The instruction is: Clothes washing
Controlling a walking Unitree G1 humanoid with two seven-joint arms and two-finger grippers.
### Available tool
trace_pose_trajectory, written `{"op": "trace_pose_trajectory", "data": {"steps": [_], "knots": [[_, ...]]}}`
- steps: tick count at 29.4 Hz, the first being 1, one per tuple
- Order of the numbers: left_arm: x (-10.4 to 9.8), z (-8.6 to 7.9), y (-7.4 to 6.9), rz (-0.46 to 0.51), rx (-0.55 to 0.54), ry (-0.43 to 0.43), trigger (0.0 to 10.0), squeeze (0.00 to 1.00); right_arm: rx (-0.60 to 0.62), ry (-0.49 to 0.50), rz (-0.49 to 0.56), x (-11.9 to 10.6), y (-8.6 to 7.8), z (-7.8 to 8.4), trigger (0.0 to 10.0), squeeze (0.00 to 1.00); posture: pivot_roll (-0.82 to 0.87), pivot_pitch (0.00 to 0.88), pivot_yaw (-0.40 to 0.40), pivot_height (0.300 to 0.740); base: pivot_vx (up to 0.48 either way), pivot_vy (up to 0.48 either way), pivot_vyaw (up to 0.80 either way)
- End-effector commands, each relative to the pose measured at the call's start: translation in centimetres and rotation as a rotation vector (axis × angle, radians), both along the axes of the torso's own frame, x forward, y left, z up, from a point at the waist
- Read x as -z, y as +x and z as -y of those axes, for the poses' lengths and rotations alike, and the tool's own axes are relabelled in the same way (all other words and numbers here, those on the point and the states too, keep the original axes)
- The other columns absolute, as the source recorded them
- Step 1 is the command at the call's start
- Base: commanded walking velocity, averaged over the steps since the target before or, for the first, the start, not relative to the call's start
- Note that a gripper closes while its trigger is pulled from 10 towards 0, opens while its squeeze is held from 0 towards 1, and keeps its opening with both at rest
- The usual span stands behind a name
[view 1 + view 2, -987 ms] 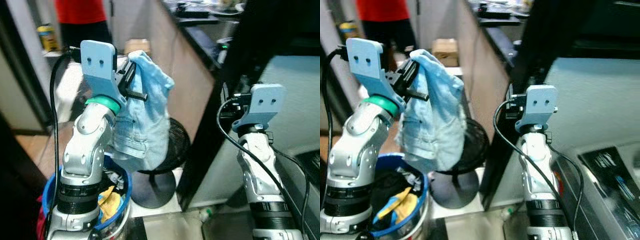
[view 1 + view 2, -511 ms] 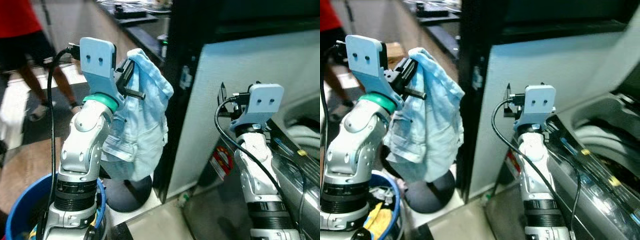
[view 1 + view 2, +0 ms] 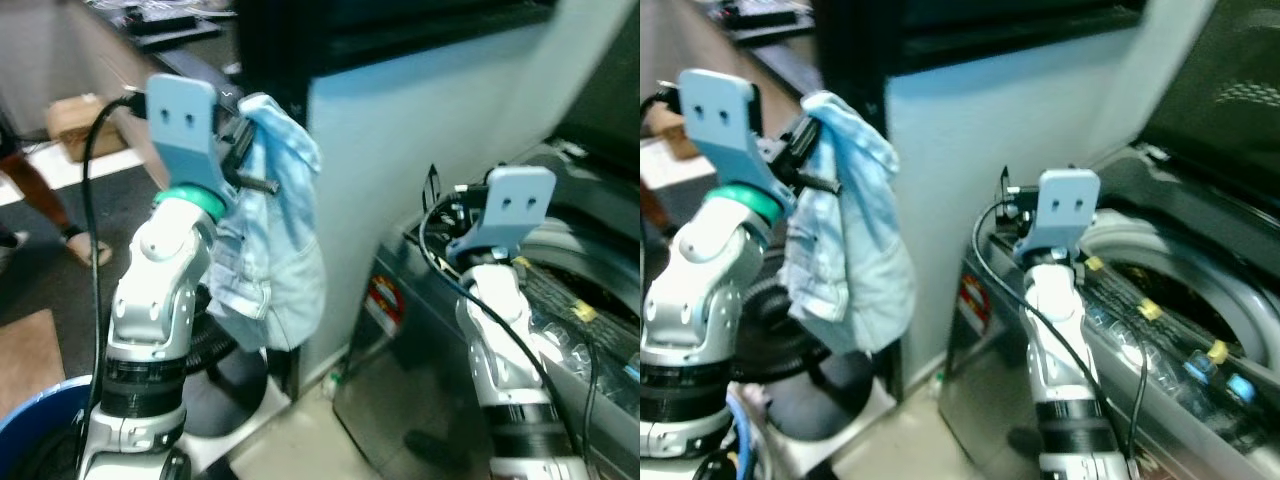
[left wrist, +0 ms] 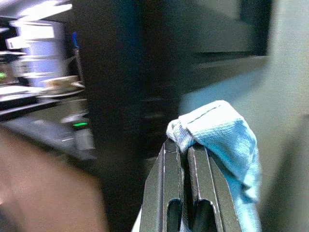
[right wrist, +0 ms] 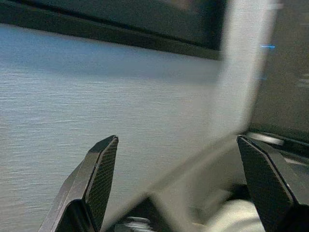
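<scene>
Within the last second the head camera swung from a walkway with a blue basket and a fan base toward the washing machine [image 3: 1200,330], whose open drum sat beside the right arm. The left gripper [image 4: 186,159], fingers pressed together on the pale blue denim garment [image 3: 270,260], held it raised in the air, hanging beside the grey wall. The right gripper [image 5: 178,183] was spread wide, holding nothing. Judging by this, loading should come next.
</scene>
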State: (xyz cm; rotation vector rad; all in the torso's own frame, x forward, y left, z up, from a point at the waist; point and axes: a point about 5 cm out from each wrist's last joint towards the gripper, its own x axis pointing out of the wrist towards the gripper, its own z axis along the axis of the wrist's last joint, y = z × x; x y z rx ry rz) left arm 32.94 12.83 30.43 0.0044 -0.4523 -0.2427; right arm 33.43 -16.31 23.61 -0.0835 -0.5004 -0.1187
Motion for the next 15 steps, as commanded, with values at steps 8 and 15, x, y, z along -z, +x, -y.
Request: {"op": "trace_pose_trajectory", "data": {"steps": [8,15], "knots": [[-0.94,0.35,-0.19,0.049,0.023,0.009,10.0,0.00,0.023,0.037,0.015,-0.28,-0.07,0.37,10.0,0.00,0.07,0.000,0.064,0.740,0.000,0.000,-0.80],[-0.99,0.38,-0.21,0.052,0.024,0.012,10.0,0.00,0.016,0.043,0.026,-0.50,-0.12,0.13,10.0,0.00,0.08,0.000,0.065,0.740,0.000,0.000,-0.80]]}}
